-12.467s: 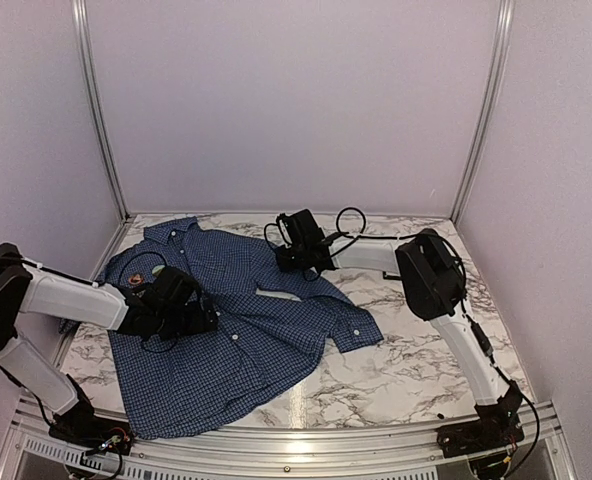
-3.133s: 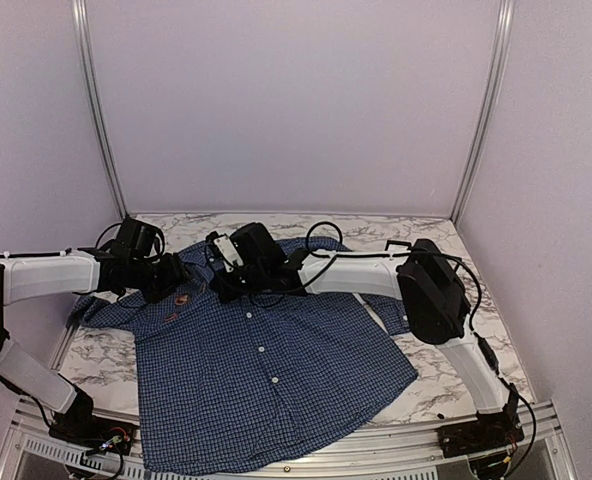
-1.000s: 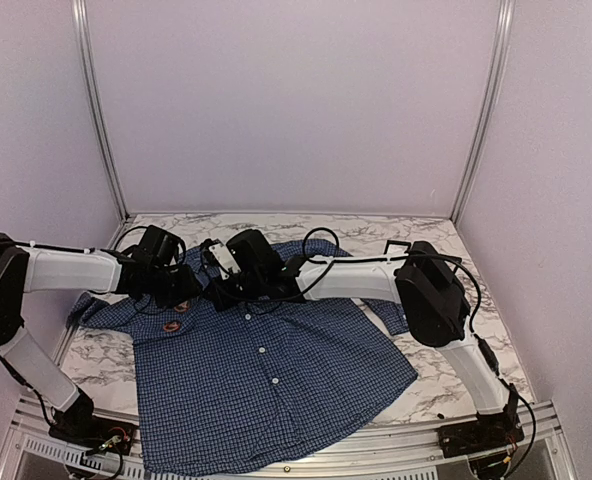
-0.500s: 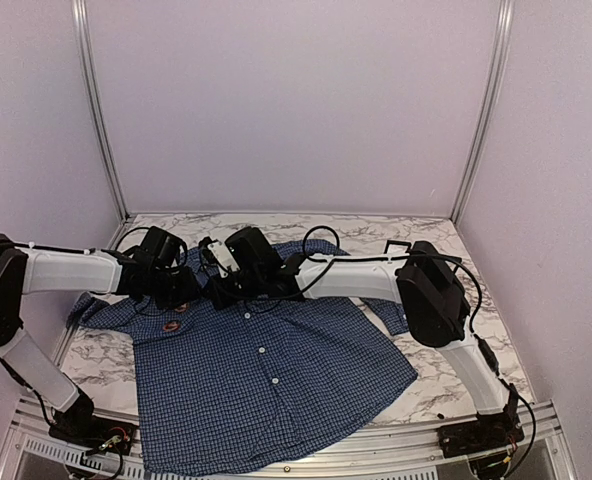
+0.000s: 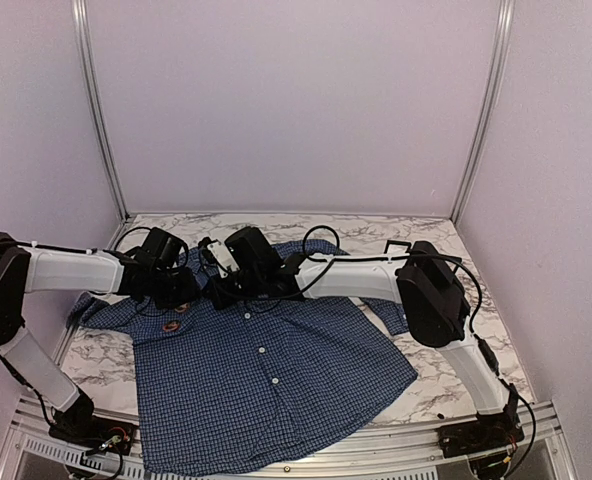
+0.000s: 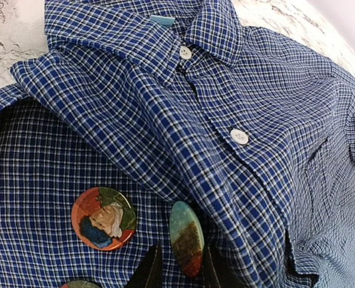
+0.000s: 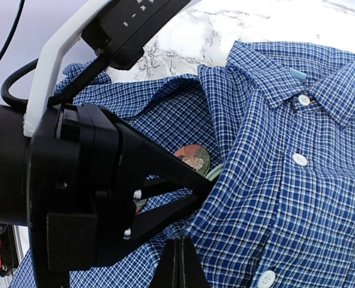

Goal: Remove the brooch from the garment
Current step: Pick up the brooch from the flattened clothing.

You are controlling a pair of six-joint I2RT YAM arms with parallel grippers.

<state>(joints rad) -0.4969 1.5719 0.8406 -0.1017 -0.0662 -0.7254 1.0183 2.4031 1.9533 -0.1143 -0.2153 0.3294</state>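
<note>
Narrowed since a moment ago around oval brooch (image 6: 186,231), low centre of frame, with left end effector (image 6: 181,255): apart, straddling, not plainly clamped. Looks rigid, light and likely pinned, so pinch across the rim and pull gently off soft, limp garment (image 6: 255,90) spread on worktop (image 6: 9,36). Pressed together beyond, right end effector (image 7: 178,258).

Blue checked garment (image 5: 276,370) spread flat; tilted brooch (image 6: 186,237) on chest.

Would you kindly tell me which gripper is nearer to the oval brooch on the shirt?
Left. The left gripper has its fingers on either side of the oval brooch; the right gripper, shut, sits over the shirt beside the left one, farther from that brooch.
</note>
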